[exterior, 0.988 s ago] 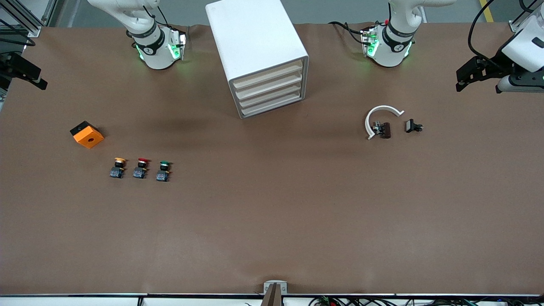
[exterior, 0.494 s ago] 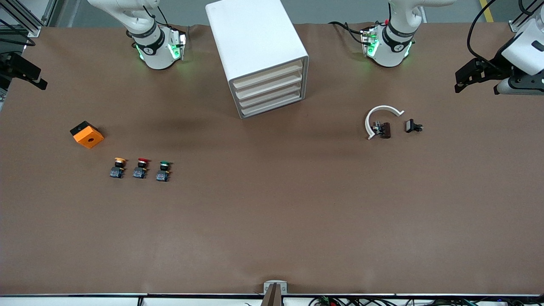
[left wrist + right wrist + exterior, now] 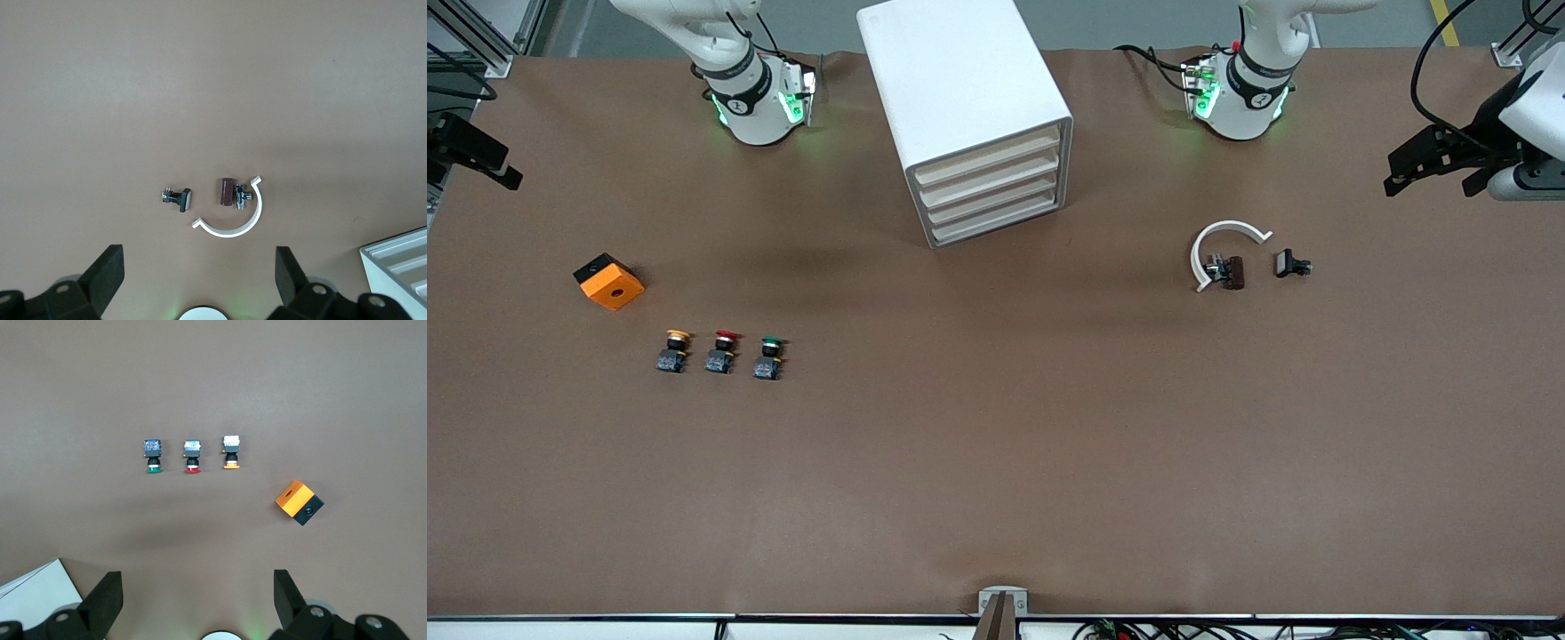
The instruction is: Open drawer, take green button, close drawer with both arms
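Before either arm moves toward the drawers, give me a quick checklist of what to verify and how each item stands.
1. All four drawers in the white cabinet shut: ok.
2. Green-capped button on the table, not in a drawer: ok.
3. Left gripper open and empty: ok.
4. Right gripper open and empty: ok.
5. Which drawer to open: cannot tell.

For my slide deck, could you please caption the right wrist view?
Open right gripper above three buttons, green, red and yellow, beside an orange block.
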Action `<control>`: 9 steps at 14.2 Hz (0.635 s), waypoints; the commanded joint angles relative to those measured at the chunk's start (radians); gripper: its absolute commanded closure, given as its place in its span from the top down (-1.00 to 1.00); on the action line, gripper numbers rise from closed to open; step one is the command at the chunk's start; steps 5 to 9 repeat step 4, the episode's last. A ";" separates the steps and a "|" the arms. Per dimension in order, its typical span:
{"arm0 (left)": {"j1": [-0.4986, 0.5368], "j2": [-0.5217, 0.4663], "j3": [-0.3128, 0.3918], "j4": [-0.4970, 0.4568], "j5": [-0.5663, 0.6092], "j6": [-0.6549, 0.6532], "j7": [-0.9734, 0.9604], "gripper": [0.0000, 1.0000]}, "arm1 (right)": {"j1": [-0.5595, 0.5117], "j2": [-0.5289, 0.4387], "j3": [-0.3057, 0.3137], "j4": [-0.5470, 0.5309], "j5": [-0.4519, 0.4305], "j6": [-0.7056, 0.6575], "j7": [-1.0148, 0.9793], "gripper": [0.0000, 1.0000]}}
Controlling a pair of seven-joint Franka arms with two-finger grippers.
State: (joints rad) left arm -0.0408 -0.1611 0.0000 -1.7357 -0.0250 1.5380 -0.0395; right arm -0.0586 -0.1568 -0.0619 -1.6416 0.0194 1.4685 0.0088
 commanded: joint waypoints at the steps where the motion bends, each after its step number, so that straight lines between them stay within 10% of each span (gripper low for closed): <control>1: 0.005 0.014 -0.009 0.025 -0.004 -0.021 -0.010 1.00 | -0.014 -0.023 0.007 -0.020 0.007 0.009 0.010 1.00; 9: 0.005 0.018 -0.009 0.027 -0.004 -0.021 -0.008 1.00 | -0.014 -0.023 0.007 -0.020 0.007 0.009 0.005 1.00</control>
